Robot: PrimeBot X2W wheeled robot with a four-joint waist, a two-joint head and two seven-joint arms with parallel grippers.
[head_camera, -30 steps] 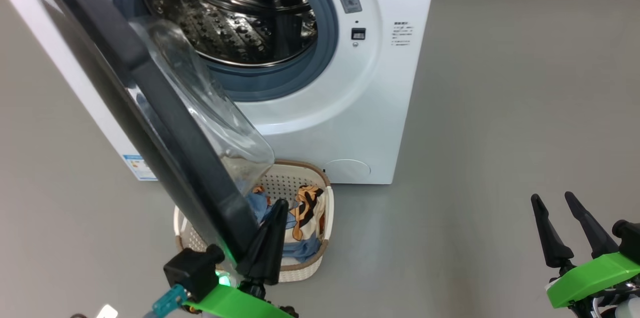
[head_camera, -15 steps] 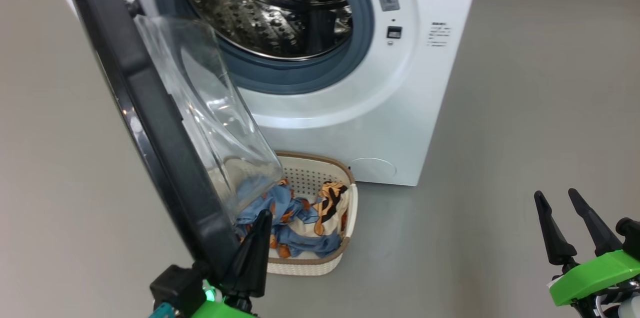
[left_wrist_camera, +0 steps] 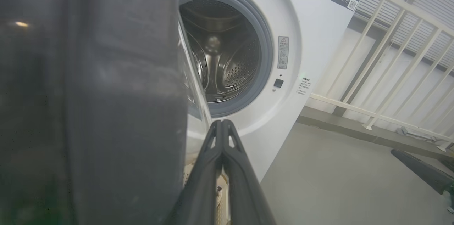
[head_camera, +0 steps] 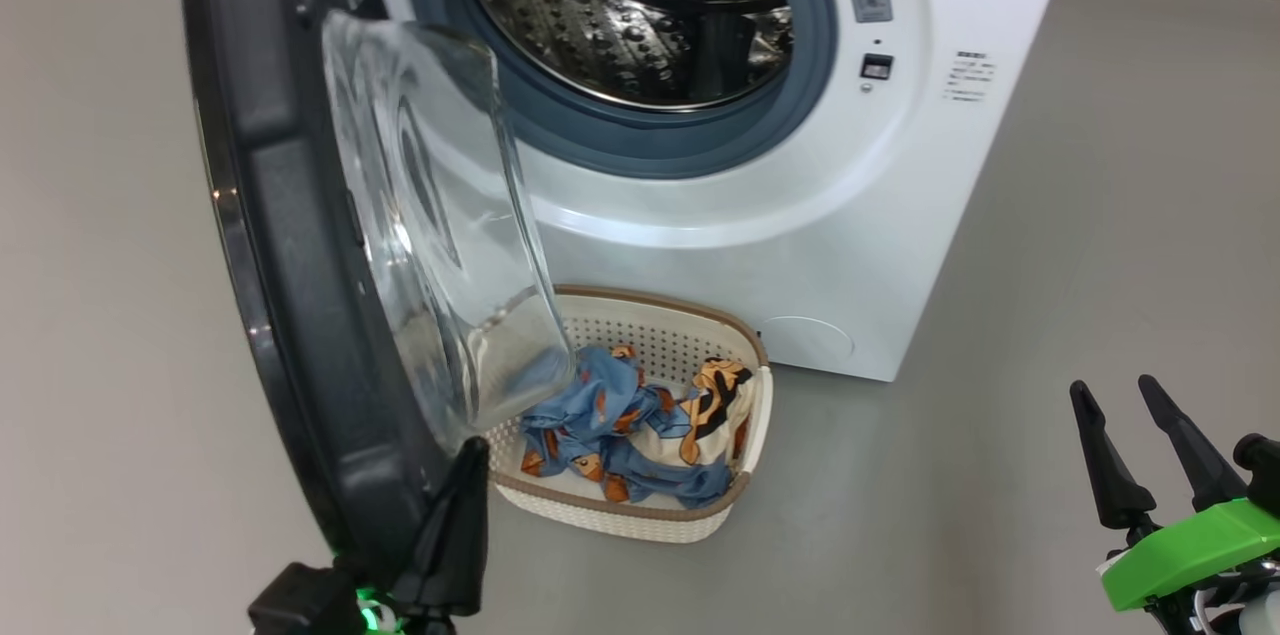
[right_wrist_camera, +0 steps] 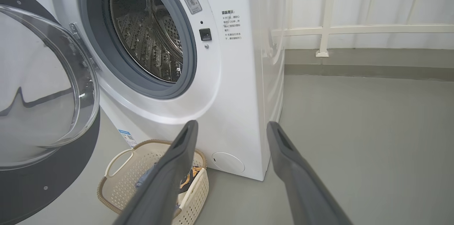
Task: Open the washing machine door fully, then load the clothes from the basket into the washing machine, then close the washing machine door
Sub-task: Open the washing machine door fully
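Clearly dealing with a rigid, hinged door (head_camera: 290, 245): stands edge-on at frame left, swung well out from the washing machine (head_camera: 800, 245), glass bowl (head_camera: 430, 215) bulging toward the drum (head_camera: 640, 25). Probably swings easily but is slick on its glossy rim, so better pushed flat-on than pinched. Seemingly pushes with the left fingers (head_camera: 455, 535), shut tip to tip on nothing, laid against the rim's inner face at lower left. Leaves the right fingers (head_camera: 1100, 465) spread wide and empty at lower right, well apart from everything. Then the clothes (head_camera: 620, 425): heaped in the basket (head_camera: 620, 523) at lower centre, near the machine's foot, partly seen through the glass. Soft, light, floppy; best pinched at a raised fold atop the heap.
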